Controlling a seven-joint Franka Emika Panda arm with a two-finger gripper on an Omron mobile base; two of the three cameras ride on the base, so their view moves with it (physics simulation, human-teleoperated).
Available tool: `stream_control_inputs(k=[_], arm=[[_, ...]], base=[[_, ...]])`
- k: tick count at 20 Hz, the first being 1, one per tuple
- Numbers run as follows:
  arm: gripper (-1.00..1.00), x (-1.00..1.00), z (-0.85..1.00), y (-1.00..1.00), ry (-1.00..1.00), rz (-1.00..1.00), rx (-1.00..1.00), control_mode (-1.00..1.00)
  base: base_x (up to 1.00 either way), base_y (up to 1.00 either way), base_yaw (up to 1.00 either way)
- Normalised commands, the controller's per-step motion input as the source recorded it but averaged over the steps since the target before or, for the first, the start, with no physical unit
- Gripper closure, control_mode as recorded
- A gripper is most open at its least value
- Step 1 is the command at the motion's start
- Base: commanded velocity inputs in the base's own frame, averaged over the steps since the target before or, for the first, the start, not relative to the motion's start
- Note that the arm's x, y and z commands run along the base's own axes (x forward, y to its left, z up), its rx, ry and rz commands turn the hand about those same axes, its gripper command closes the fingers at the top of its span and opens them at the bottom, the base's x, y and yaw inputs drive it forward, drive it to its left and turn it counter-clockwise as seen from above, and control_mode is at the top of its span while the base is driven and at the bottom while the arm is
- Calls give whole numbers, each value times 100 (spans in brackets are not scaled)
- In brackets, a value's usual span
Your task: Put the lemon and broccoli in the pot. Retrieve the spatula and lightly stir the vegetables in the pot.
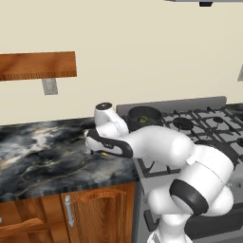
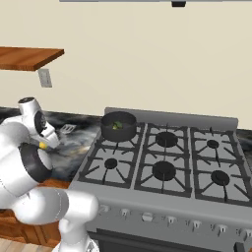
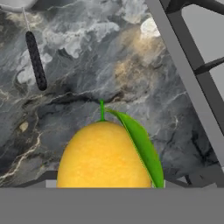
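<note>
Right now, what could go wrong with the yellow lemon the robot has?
1. The lemon sits low between the gripper's tips over the marble counter. It is round, so it might slip out and roll away.
2. The pot stands on the stove's back-left burner with broccoli inside. A low carry could bump its rim.
3. The spatula lies nearby on the counter and could get knocked.
</note>
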Motion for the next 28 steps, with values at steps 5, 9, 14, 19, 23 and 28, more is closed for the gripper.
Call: stream_control_inputs(k=[5,9,14,19,23,28], arm=[[100,0,55,-83,0,-7,4,-100],[100,0,49,-85,3,-5,6,-100],[100,8,38,-82,1,-8,5,-100],[100,51,23,-62,7,-12,1,-100],[100,63,22,-59,9,-8,1,-100],[100,71,13,-26,0,-1,4,-100]], base=[[0,0,0],[0,0,0],[0,0,0],[0,0,0],[0,0,0],[0,0,0]])
